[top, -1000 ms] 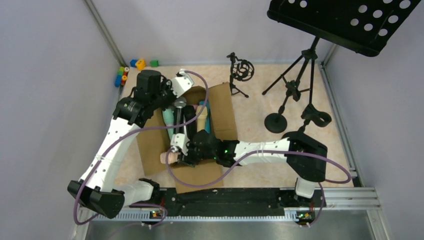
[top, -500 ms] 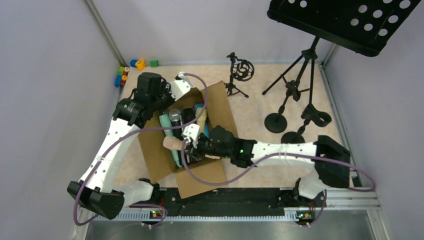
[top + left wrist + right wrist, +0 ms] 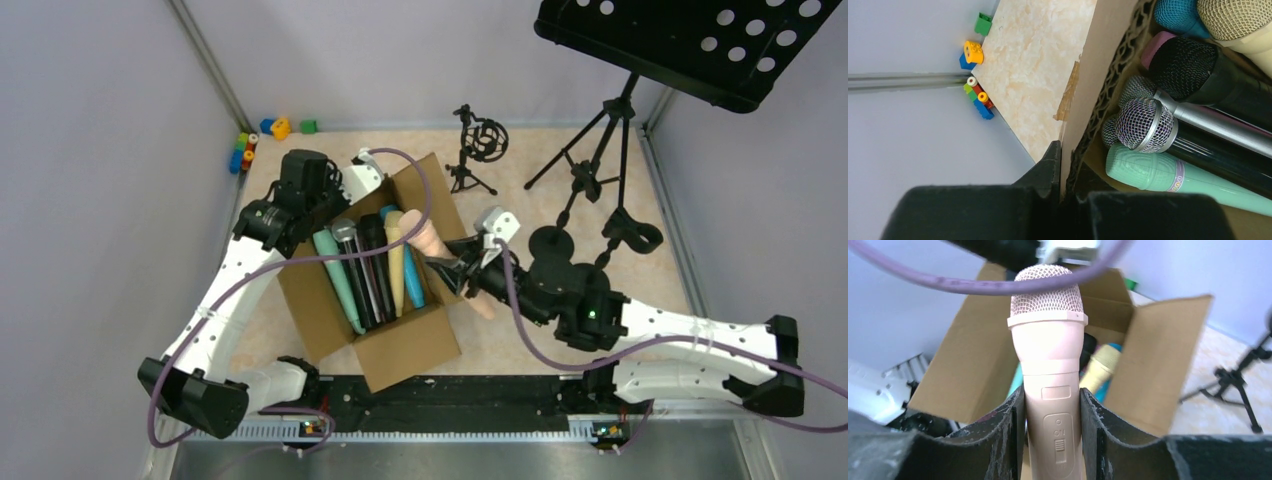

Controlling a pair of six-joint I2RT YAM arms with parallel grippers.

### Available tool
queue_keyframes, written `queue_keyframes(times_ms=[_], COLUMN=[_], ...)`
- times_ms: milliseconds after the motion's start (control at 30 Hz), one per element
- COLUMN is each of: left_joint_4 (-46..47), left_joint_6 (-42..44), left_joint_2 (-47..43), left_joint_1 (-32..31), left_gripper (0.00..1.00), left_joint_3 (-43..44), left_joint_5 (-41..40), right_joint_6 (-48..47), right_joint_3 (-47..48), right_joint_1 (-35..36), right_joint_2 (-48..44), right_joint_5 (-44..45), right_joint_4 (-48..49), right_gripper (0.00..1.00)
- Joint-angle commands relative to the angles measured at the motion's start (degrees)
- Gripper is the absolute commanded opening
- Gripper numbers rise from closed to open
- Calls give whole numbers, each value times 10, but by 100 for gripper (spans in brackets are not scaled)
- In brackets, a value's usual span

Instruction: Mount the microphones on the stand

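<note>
Two arms: the left arm (image 3: 222, 292) stays at the box's upper-left corner. The right arm (image 3: 655, 322) has swung out of the box to the right of centre within the last second.
Box: the cardboard box (image 3: 405, 352) has twisted on the table, and the other microphones (image 3: 368, 272) now lie in an open row inside.
Stand: the round-based stand (image 3: 552, 245) waits at centre right with no microphone on it yet.
Peach microphone: the peach microphone (image 3: 1048, 340) is out of the box, in the air above its right flap, head toward the box.
Right gripper: the right gripper (image 3: 1051, 402) pinches the microphone's body on both sides of the switch.
Left gripper: the left gripper (image 3: 1060, 167) is pressed together on the box wall.
Meaning: the pick looks done; laying the microphone on the table comes next.
</note>
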Motion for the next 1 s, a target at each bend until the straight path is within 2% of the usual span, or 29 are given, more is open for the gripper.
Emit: queue_keyframes(times_ms=[0,167,333,433,600,733,967], left_joint_4=[37,33,23,19,14,12,8], left_joint_6=[12,16,20,18,14,15,16], left_joint_2=[-31,-38,-36,-38,-42,-44,-44], left_joint_1=[1,0,0,0,-1,0,0], left_gripper=[0,0,0,0,0,0,0], left_joint_3=[-3,-6,-1,4,2,2,2], left_joint_5=[3,15,18,19,21,23,31], right_joint_6=[102,251,348,377,411,444,461], right_joint_3=[-25,-61,-107,-127,-132,-148,-168], right_joint_1=[3,-28,-97,-123,-130,-134,-169], right_joint_2=[-45,-41,7,53,119,130,149], right_joint_5=[172,244,177,155,176,207,201], right_joint_4=[-122,-235,-239,-214,-192,-211,-250], right_gripper=[0,0,0,0,0,0,0])
